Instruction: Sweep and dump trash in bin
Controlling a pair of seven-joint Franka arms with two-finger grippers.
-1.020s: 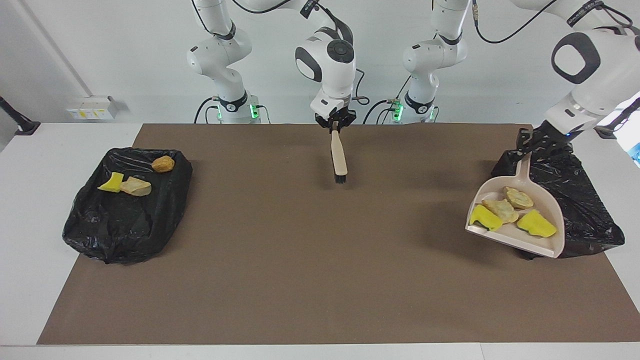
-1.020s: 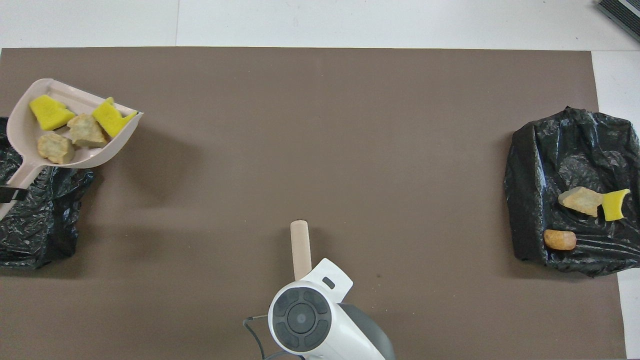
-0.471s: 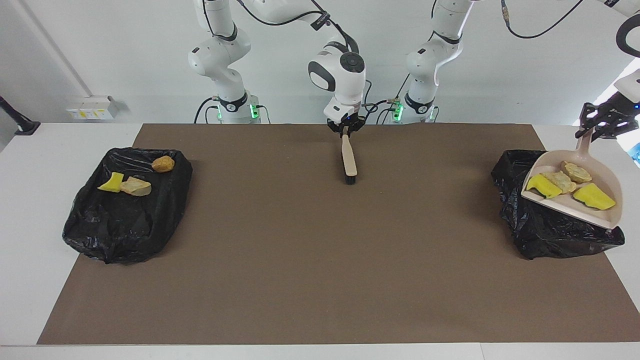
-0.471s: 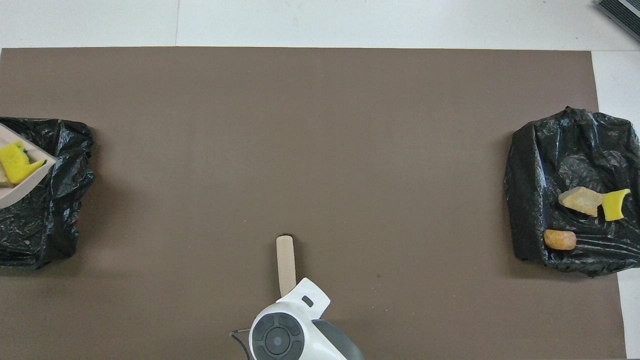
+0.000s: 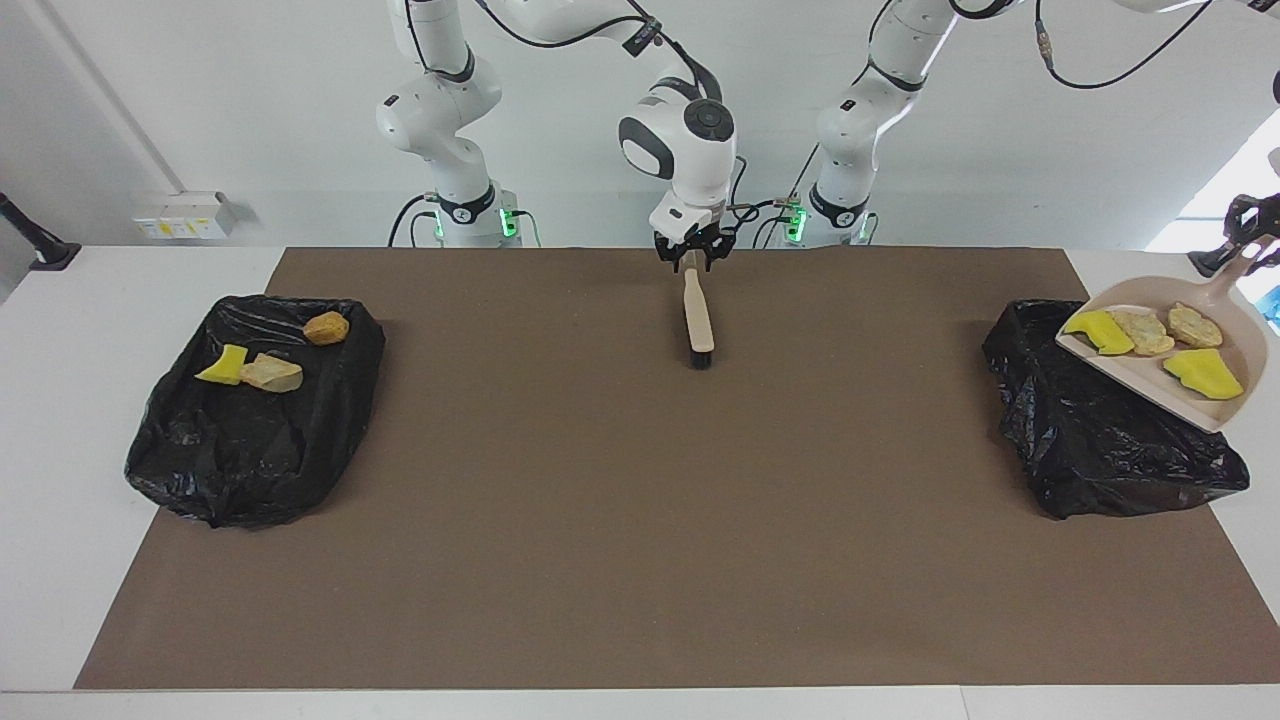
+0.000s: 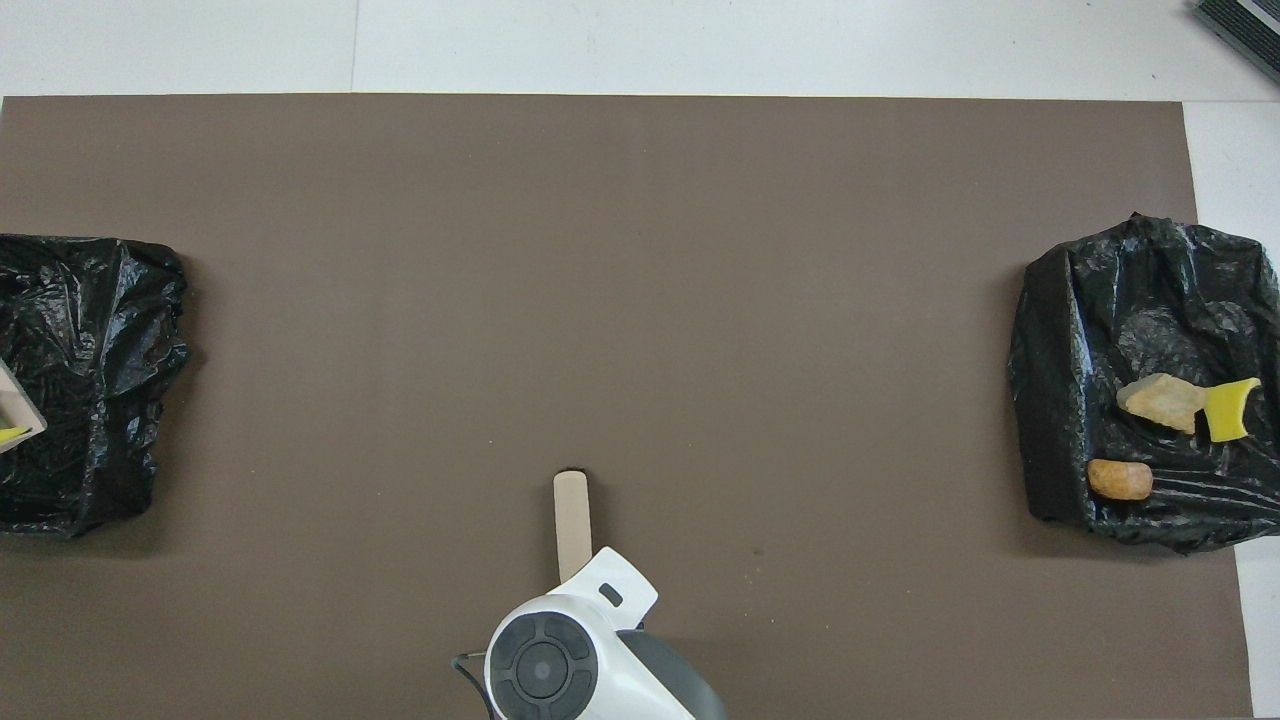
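Note:
The beige dustpan point(image 5: 1160, 375) hangs tilted over the black bin bag point(image 5: 1100, 450) at the left arm's end of the table. My left gripper point(image 5: 1245, 240) is shut on its handle. It carries trash: two yellow chunks point(image 5: 1203, 372) and two tan lumps point(image 5: 1143, 332). In the overhead view only a corner of the dustpan point(image 6: 15, 425) shows. The beige brush point(image 5: 698, 315) lies on the brown mat, close to the robots. My right gripper point(image 5: 690, 258) is at the handle's end, open on either side of it.
A second black bag point(image 5: 250, 440) sits at the right arm's end of the table. It holds a yellow scrap point(image 5: 224, 366), a tan lump point(image 5: 272, 373) and a brown lump point(image 5: 326, 327). The brown mat point(image 5: 640, 520) covers the table's middle.
My left gripper held the loaded dustpan up in the air and carried it over the bag. The right gripper drew the brush toward the robots, set it down and opened.

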